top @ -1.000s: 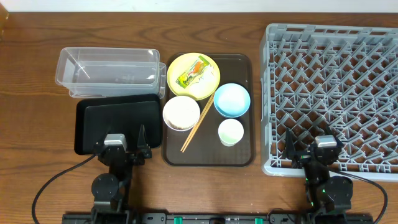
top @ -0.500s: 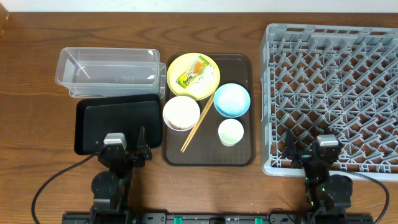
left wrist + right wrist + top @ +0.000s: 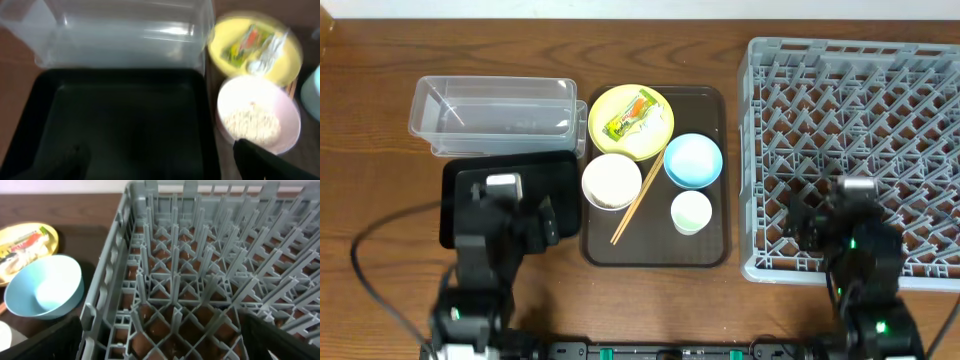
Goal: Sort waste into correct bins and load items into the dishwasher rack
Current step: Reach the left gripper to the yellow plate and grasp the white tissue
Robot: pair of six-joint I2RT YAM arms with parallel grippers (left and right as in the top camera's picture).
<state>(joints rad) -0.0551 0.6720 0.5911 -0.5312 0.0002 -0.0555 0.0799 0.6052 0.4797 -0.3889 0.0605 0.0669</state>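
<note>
Yellow plate (image 3: 631, 122) on the tray (image 3: 706, 246) carries the wrapper (image 3: 629, 117), probably binned first; left gripper (image 3: 160, 150) and right gripper (image 3: 159, 331) flank the tray, both spread empty

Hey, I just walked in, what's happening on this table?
Neither arm holds anything. The left gripper hovers open over the black tray, and the right gripper hovers open over the near-left corner of the dishwasher rack, which is empty. The yellow plate with the snack wrapper, the white bowl of rice, the blue bowl, the green cup and the chopsticks all sit on the brown serving tray. The clear tub is empty.
</note>
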